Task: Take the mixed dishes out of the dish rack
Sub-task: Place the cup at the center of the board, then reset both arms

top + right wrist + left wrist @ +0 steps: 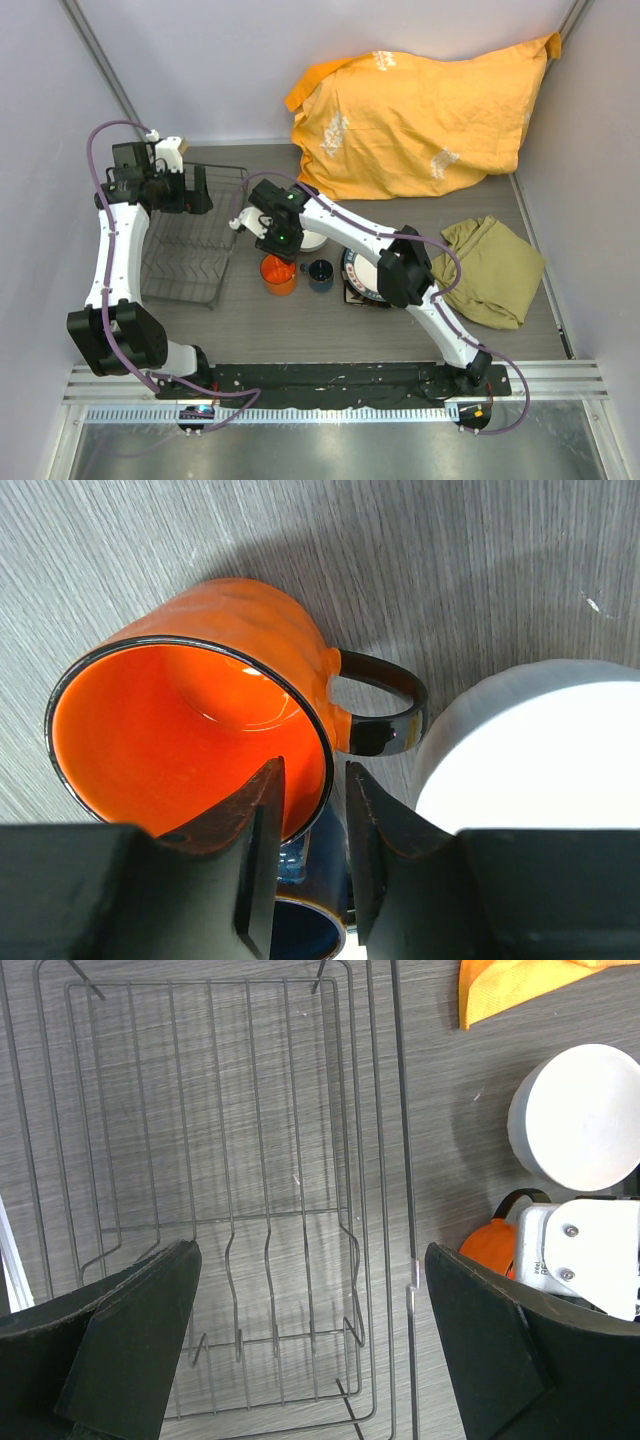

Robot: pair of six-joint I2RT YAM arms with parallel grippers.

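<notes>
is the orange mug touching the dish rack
Apart. The top external view shows a strip of bare table between the orange mug and the dish rack; the left wrist view shows the same gap.

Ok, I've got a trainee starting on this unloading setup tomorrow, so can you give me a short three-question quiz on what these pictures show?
1. Which gripper hangs open above the rack?
2. True or false: a plate stands in the rack.
3. The right gripper has one finger inside and one finger outside which dish? A. white bowl B. orange mug C. blue cup

Key:
1. The left gripper.
2. False: nothing shows in the rack.
3. B.
</notes>
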